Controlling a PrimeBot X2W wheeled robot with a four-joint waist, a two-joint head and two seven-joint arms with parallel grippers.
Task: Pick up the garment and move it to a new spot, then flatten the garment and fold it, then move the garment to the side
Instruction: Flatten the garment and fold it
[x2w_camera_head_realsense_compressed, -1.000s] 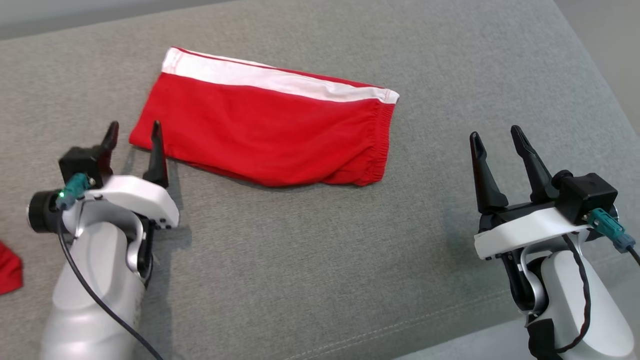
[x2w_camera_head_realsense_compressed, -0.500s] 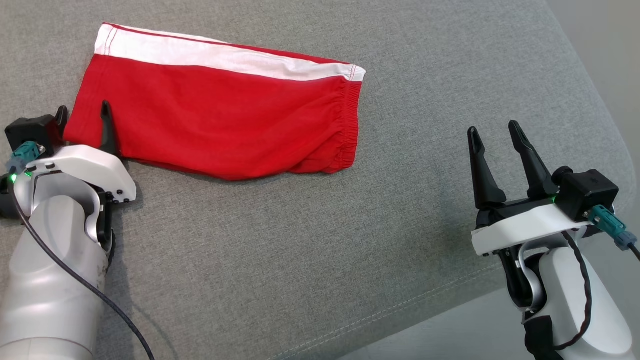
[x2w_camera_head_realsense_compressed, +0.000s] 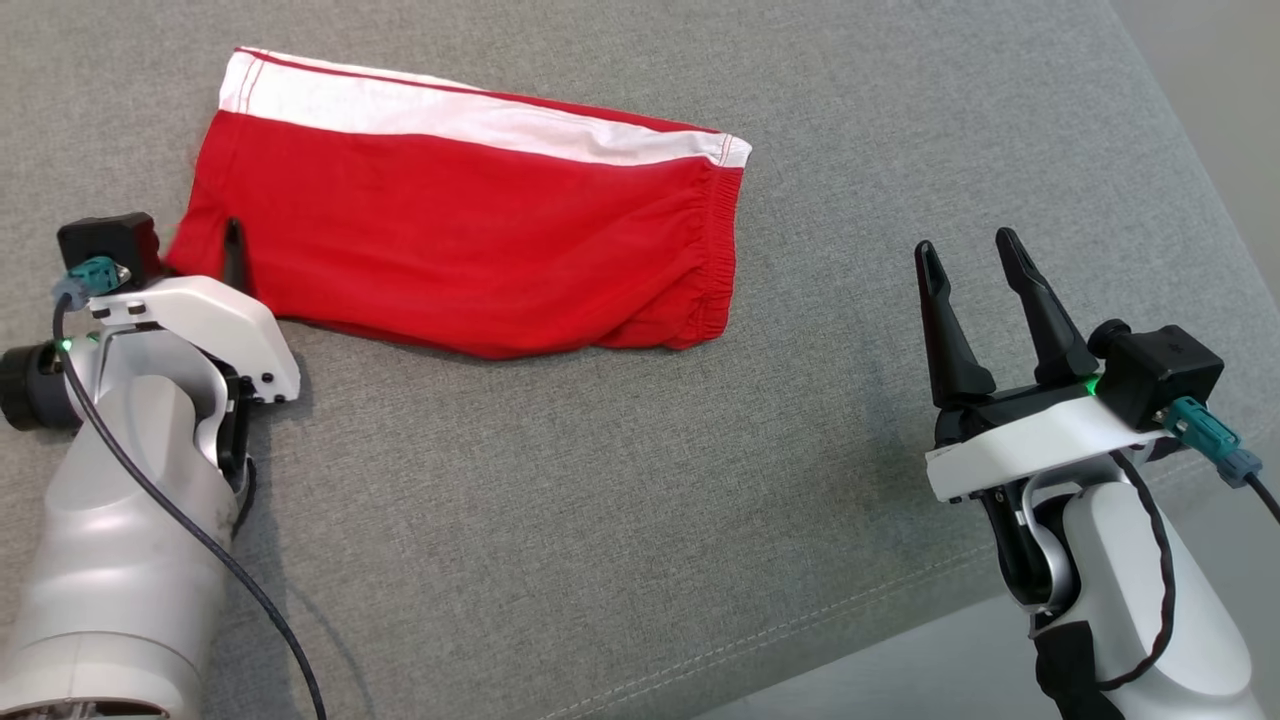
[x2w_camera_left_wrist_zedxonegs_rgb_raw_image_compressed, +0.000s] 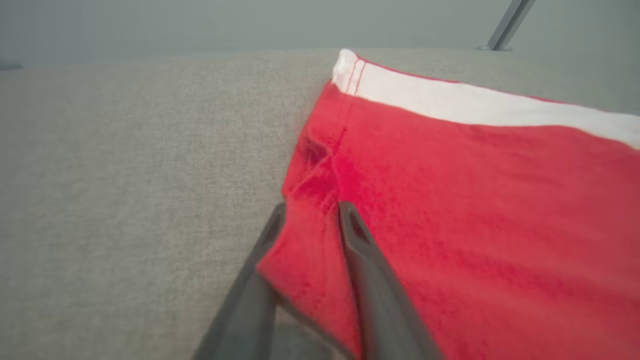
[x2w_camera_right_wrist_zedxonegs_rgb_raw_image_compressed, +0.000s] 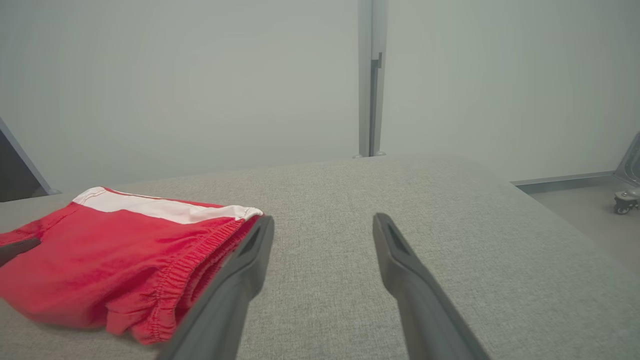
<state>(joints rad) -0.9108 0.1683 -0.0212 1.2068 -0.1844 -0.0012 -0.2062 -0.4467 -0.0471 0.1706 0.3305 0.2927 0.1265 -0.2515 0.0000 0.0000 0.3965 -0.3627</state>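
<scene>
shorts (x2w_camera_head_realsense_compressed: 470, 250): lying folded flat on the grey cushion (x2w_camera_head_realsense_compressed: 600, 480), sitting upper left in the head view, long side running left to right
white band (x2w_camera_head_realsense_compressed: 470, 115): running along the far edge of the shorts
waistband (x2w_camera_head_realsense_compressed: 715, 250): gathered elastic, forming the right end of the shorts, facing toward the right fingers
left fingers (x2w_camera_left_wrist_zedxonegs_rgb_raw_image_compressed: 365, 270): sitting at the near-left corner of the shorts, straddling the hem; one finger lying on top of the red cloth, the other running along the outer edge of the hem next to bare cushion
left gap: standing partway apart, with a strip of red cloth lying between the two fingers and puckering just past the tips; not possible telling whether pinching the cloth or only bracketing it
right fingers (x2w_camera_head_realsense_compressed: 945, 330): standing wide apart, holding nothing, hovering over bare cushion at lower right, well apart from the shorts, pointing away from the robot
seam (x2w_camera_head_realsense_compressed: 800, 640): running along the cushion's near edge, just below the right arm (x2w_camera_head_realsense_compressed: 1130, 600)
background: pale wall (x2w_camera_right_wrist_zedxonegs_rgb_raw_image_compressed: 200, 75) and grey upright post (x2w_camera_right_wrist_zedxonegs_rgb_raw_image_compressed: 370, 75) standing behind the cushion in the right wrist view; small caster wheel (x2w_camera_right_wrist_zedxonegs_rgb_raw_image_compressed: 622, 205) sitting on the floor at far right
</scene>
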